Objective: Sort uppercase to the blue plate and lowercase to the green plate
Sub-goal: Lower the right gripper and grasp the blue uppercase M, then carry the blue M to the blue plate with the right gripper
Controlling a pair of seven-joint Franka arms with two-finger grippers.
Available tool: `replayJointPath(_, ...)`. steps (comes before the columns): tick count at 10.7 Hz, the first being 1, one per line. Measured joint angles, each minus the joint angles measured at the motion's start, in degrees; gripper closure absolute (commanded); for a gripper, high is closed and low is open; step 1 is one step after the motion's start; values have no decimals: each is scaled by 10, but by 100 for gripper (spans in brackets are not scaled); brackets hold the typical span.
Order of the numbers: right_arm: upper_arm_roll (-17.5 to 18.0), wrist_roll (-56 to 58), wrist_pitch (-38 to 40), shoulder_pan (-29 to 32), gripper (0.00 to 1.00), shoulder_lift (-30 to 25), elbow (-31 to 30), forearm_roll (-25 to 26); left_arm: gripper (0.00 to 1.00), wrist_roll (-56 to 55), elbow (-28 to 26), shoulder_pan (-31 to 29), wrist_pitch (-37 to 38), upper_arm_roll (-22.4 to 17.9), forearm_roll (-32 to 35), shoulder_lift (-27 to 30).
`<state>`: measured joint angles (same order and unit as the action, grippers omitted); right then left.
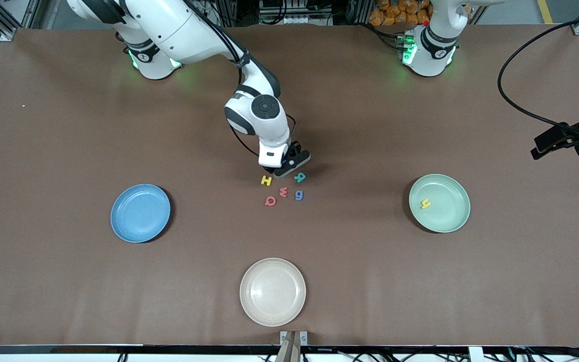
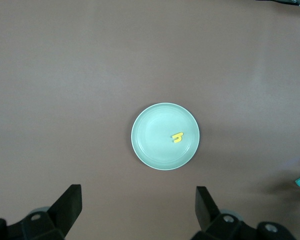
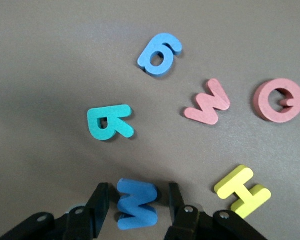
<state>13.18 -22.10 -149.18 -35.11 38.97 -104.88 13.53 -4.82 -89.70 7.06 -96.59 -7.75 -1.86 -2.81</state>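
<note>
My right gripper (image 1: 283,171) is down at the cluster of letters in the table's middle. In the right wrist view it (image 3: 137,191) stands open, one finger on each side of the blue W/M (image 3: 136,204), with small gaps. Around it lie the yellow H (image 1: 266,180), teal R (image 1: 299,177), red w (image 1: 283,191), blue g (image 1: 299,195) and red Q (image 1: 270,201). The blue plate (image 1: 140,212) is bare. The green plate (image 1: 439,202) holds the yellow h (image 1: 425,203). My left gripper (image 2: 137,192) is open and empty, high up near the green plate (image 2: 155,145). The blue e is out of view.
A cream plate (image 1: 272,291) sits near the table's front edge, nearer to the camera than the letters. A black cable (image 1: 520,100) hangs over the left arm's end of the table.
</note>
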Motion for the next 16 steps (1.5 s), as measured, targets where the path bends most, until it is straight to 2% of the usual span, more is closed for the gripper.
replayJointPath(4, -1, 8, 10, 1, 100, 0, 6, 0, 0, 0, 0, 6, 1, 4, 0, 0)
replayJointPath(6, 0, 8, 54, 12, 100, -10, 19, -5, 0, -1, -2, 12, 3, 14, 0, 0)
replayJointPath(9, 12, 15, 150, 57, 100, -89, 35, -82, 0, -1, -3, 14, 13, 27, 0, -1)
replayJointPath(12, 16, 24, 280, 148, 100, -190, 36, -126, 0, -1, -6, 14, 25, 41, 0, -2)
replayJointPath(16, 13, 38, 400, 289, 100, -246, 32, -128, 0, 4, -25, 17, 26, 64, 0, -6)
